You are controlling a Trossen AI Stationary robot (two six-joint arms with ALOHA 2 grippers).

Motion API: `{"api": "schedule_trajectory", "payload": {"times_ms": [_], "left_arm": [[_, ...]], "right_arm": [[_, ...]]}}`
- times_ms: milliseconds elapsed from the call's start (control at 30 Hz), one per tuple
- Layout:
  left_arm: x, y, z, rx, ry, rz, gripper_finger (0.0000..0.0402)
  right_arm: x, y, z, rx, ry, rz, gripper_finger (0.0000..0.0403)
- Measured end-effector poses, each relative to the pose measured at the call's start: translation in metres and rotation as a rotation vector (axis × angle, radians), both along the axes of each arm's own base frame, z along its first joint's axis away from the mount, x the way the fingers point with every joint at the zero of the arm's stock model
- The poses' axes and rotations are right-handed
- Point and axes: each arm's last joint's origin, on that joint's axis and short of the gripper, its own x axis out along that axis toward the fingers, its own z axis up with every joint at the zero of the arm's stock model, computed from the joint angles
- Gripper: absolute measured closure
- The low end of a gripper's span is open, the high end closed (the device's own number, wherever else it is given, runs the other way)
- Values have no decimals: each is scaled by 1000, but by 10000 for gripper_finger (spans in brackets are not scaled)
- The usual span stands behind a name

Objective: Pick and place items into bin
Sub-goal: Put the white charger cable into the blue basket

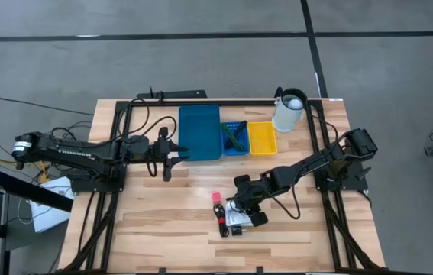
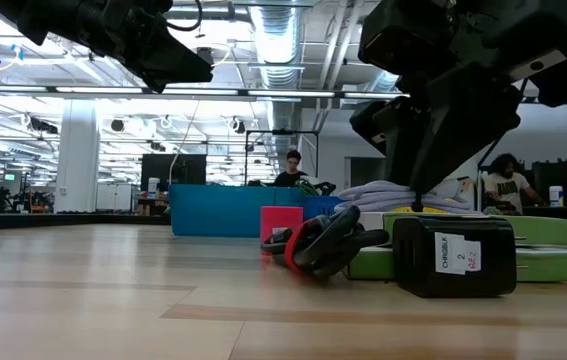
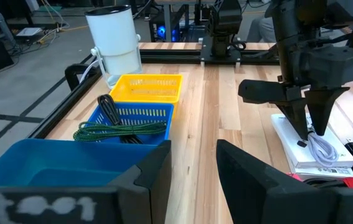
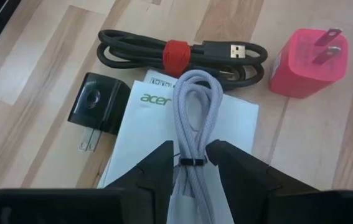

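Note:
My right gripper (image 4: 192,157) points down over a pile of items at the table's near middle (image 1: 245,205). Its fingers are part open around a coiled lilac-grey cable (image 4: 192,106) that lies on a white printed booklet (image 4: 145,134). Around it lie a black USB cable with a red strap (image 4: 176,53), a pink plug charger (image 4: 307,59) and a black charger block (image 4: 98,102). My left gripper (image 3: 195,180) is open and hovers by the big blue bin (image 1: 199,131), at its near left corner, touching nothing. My right gripper has the lilac-grey cable bundle between its two part-open fingers, at the small black tie (image 4: 192,163) near one end of the coil. The fingers (image 3: 301,121) come from above, pointing down, across the strands. The coil rests on the white booklet.
Right of the big blue bin stand a small blue basket (image 1: 234,137) holding a green cord and a bundled black cable, a yellow basket (image 1: 262,137), and a white jug (image 1: 289,111) at the far right. Bare wood lies between the bins and the pile. People sit in the room beyond.

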Motion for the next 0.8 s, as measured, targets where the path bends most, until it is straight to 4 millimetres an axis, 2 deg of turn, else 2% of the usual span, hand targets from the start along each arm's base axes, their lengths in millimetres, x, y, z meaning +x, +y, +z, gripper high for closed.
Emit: {"api": "schedule_trajectory", "payload": {"times_ms": [567,800], "left_arm": [[0,0,0,0,1,0,285],[0,0,0,0,1,0,285]], "right_arm": [[2,-1,-4,9,6,1,286],[3,-3,-4,12,6,-4,331]]}}
